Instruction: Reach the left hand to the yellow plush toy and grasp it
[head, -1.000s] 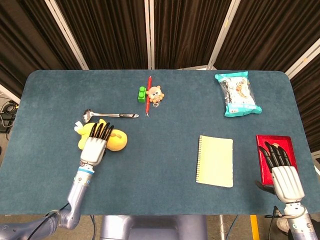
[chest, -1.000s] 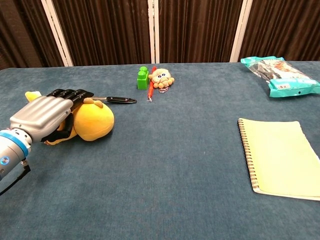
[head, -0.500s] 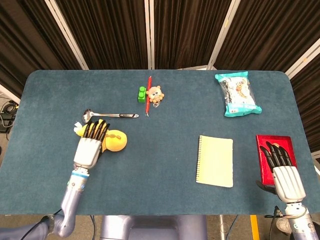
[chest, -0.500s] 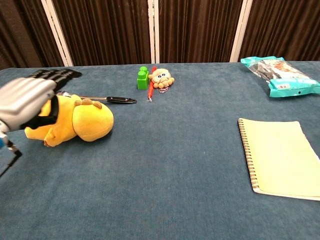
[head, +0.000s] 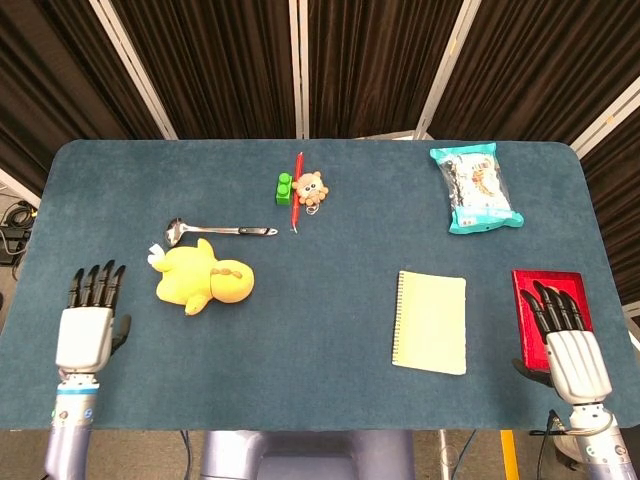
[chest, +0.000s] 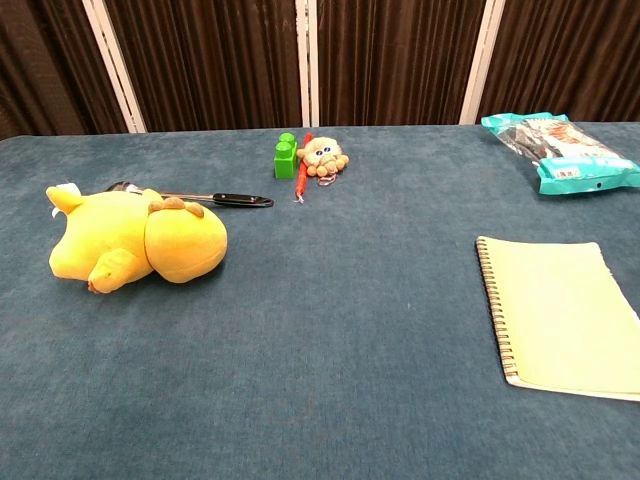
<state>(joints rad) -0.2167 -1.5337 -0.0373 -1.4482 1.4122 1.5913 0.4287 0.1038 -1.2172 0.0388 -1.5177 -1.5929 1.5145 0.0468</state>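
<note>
Now your left hand (head: 84, 330) sits well off to the left of the yellow plush toy (head: 203, 281), near the left edge of the desk (head: 330, 300), palm down with fingers straight and slightly apart, holding nothing. Half a second ago it lay over the toy's left end, and a second ago its fingers rested right on top of it; it has pulled back and away, and it no longer shows in the chest view at all. The toy lies on its side on the blue desk, free of any contact, just in front of the spoon (head: 218, 231), and it looks to be in much the same spot as before. In the chest view the yellow plush toy (chest: 135, 241) is fully uncovered, with the spoon (chest: 205, 198) right behind it.

Your right hand (head: 568, 345) lies where it was, flat with fingers extended, its fingertips over the red box (head: 545, 300), gripping nothing. The rest has not moved: the yellow notebook (head: 430, 322) left of the red box, the snack bag (head: 475, 188) at the far right, and the green block (head: 285, 188), red pen (head: 296, 190) and small orange plush (head: 312, 188) clustered together at the far middle.
</note>
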